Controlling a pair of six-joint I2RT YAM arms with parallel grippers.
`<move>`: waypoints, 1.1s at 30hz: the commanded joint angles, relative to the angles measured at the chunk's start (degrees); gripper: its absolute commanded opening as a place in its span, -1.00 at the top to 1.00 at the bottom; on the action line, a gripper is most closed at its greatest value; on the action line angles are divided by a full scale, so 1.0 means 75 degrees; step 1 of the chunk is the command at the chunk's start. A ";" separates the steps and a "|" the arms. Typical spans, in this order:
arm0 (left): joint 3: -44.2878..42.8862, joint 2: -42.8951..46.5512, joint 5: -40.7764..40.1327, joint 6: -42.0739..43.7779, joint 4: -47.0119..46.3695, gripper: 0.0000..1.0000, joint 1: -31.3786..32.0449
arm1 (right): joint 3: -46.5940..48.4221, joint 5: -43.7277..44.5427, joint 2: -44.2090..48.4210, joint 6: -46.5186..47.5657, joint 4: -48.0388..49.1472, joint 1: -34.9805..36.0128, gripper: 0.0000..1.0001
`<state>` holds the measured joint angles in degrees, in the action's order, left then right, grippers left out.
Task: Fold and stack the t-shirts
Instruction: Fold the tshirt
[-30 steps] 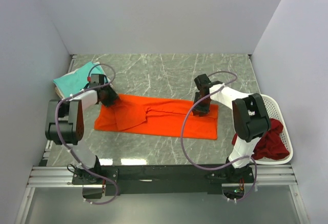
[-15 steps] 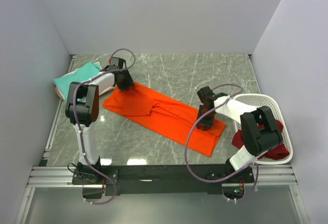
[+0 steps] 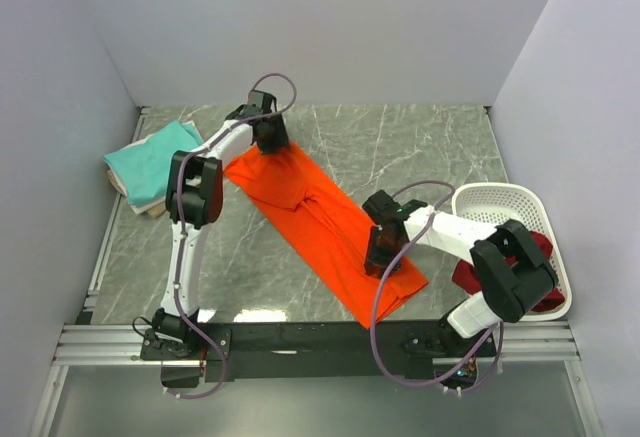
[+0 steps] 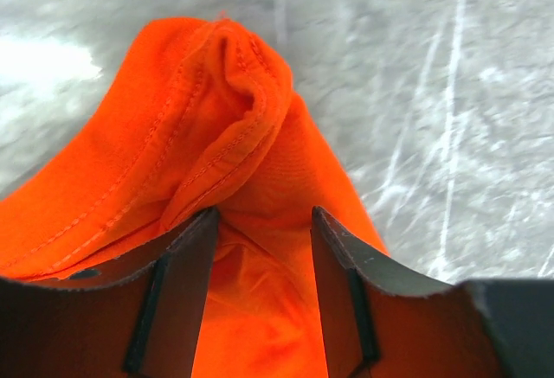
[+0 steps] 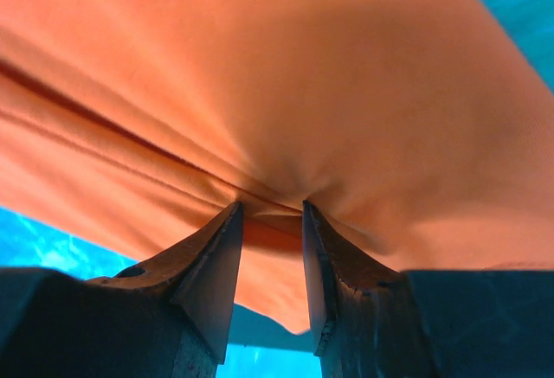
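We see the orange shirt [image 3: 320, 222] lying as a long folded strip on the counter [image 3: 420, 147]. It runs at a slant from near the far edge, left of centre, down toward the near edge, right of centre.

The left gripper [image 3: 270, 139] is at the strip's far end. In its wrist view we see a bunched, stitched edge of the orange cloth beyond its fingers [image 4: 186, 291], which are part open and press on the shirt without gripping it. The right gripper [image 3: 384, 254] sits on the near end. Its wrist view shows the jaws part open, resting on the same cloth.

At the counter's left edge the teal shirt [image 3: 150, 162] lies folded, with the cream shirt [image 3: 140, 205] showing beneath it. By the right edge the red shirts [image 3: 540, 267] sit crumpled in the basket [image 3: 500, 202], well apart from the orange strip.
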<state>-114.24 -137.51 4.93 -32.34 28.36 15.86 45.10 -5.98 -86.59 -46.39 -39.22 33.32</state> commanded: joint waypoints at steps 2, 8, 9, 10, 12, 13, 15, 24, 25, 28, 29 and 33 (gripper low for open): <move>-0.0610 -0.0918 0.0151 0.0292 0.0532 -0.09 0.0147 | -0.0330 -0.0269 -0.0115 -0.0552 -0.0161 0.0724 0.17; -0.0846 -0.0931 0.0316 0.0339 0.0285 -0.25 0.0405 | 0.0173 0.0068 0.0165 -0.0600 -0.0617 0.1334 0.17; -0.0905 -0.0873 0.0315 0.0327 0.0285 -0.26 0.0440 | 0.0476 0.0221 0.0236 -0.0542 -0.0931 0.1358 0.16; -0.0963 -0.0744 0.0350 0.0316 0.0274 -0.30 0.0487 | 0.0653 0.0350 0.0317 -0.0425 -0.1108 0.1381 0.16; -0.1267 -0.0568 0.0351 0.0234 0.0320 -0.35 0.0511 | 0.1155 0.0666 0.0575 -0.0237 -0.1564 0.1393 0.16; -0.1396 -0.0416 0.0351 0.0210 0.0344 -0.39 0.0522 | 0.1332 0.0773 0.0646 -0.0074 -0.1741 0.1393 0.16; -0.1783 -0.0228 0.0327 0.0117 0.0519 -0.45 0.0523 | 0.1811 0.1203 0.0868 0.0219 -0.2267 0.1393 0.15; -0.0182 0.1681 0.0351 -0.0492 0.0625 -0.48 0.0522 | 0.0996 0.1302 0.1314 0.0982 -0.1840 0.1405 0.03; 0.0448 0.2008 0.0316 -0.0551 0.0590 -0.48 0.0534 | 0.0797 0.1069 0.1349 0.1017 -0.1640 0.1393 0.03; 0.1690 0.2489 0.0432 -0.0774 0.0287 -0.49 0.0522 | 0.0163 0.0950 0.1537 0.1052 -0.1170 0.1393 -0.01; 0.1928 0.2549 0.0467 -0.0832 0.0216 -0.49 0.0522 | 0.0023 0.0903 0.1665 0.1053 -0.1088 0.1393 -0.02; 0.2609 0.2550 0.0526 -0.1078 0.0133 -0.50 0.0522 | -0.0458 0.0821 0.1923 0.1053 -0.0748 0.1405 -0.04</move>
<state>-97.78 -118.28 7.79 -37.95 30.35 19.59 42.48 0.60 -75.42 -39.27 -49.10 43.53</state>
